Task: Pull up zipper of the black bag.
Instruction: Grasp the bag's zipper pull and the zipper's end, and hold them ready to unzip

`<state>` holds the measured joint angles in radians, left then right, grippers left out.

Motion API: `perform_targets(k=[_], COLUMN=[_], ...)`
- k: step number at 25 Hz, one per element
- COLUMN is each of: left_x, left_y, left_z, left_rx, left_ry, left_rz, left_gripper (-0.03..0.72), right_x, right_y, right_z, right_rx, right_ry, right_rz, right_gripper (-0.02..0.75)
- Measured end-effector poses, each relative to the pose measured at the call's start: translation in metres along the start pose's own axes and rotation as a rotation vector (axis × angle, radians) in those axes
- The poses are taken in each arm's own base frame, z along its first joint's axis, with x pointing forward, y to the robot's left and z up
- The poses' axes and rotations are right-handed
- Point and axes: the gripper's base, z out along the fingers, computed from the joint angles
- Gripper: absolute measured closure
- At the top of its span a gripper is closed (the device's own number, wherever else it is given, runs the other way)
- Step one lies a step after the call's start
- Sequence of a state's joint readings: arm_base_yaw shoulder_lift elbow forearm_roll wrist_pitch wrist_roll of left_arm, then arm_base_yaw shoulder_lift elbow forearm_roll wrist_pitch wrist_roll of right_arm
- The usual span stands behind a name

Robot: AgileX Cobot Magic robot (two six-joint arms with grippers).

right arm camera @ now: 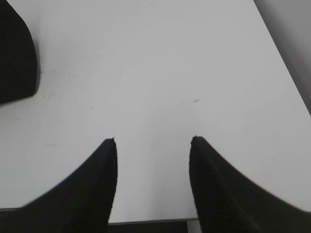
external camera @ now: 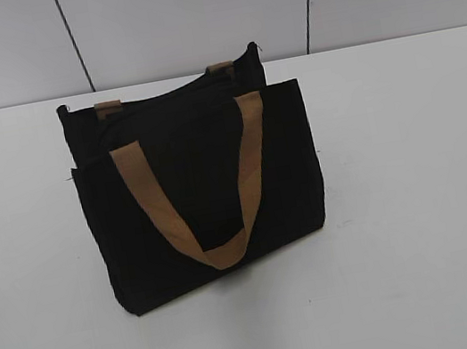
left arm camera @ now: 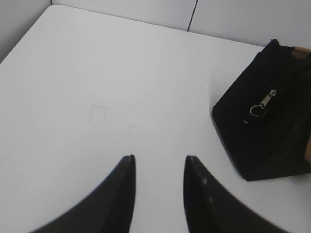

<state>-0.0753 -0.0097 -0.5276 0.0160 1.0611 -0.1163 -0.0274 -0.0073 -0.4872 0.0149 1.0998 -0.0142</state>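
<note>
The black bag (external camera: 200, 189) stands upright in the middle of the white table, its front tan handle (external camera: 210, 197) hanging down its face. In the left wrist view the bag's end (left arm camera: 272, 121) is at the right, with the silver zipper pull and its ring (left arm camera: 261, 105) lying on it. The zipper does not show in the exterior view. My left gripper (left arm camera: 158, 158) is open and empty over bare table, left of the bag. My right gripper (right arm camera: 153, 140) is open and empty near the table's front edge; a corner of the bag (right arm camera: 17, 58) is at its far left.
The white table (external camera: 418, 196) spreads around the bag on all sides. A grey panelled wall (external camera: 187, 11) runs behind it. The table's near edge (right arm camera: 146, 221) shows below my right gripper. Neither arm appears in the exterior view.
</note>
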Motion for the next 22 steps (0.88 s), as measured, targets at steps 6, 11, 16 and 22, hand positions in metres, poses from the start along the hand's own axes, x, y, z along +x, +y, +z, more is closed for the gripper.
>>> perform_targets(k=[6,11,16,22], left_x=[0.0,0.0,0.0,-0.0053], left_y=[0.0,0.0,0.0,-0.0009], left_z=[0.0,0.0,0.0,0.0006], left_rx=[0.0,0.0,0.0,0.005], left_ry=[0.0,0.0,0.0,-0.01], left_rz=[0.0,0.0,0.0,-0.002], left_gripper=[0.432,0.432,0.432,0.419], right_x=[0.0,0.0,0.0,0.0], right_y=[0.0,0.0,0.0,0.0], right_z=[0.0,0.0,0.0,0.0], right_rx=[0.0,0.0,0.0,0.0], right_ry=[0.0,0.0,0.0,0.0], right_rz=[0.0,0.0,0.0,0.0], right_gripper=[0.357,0.357,0.357,0.357])
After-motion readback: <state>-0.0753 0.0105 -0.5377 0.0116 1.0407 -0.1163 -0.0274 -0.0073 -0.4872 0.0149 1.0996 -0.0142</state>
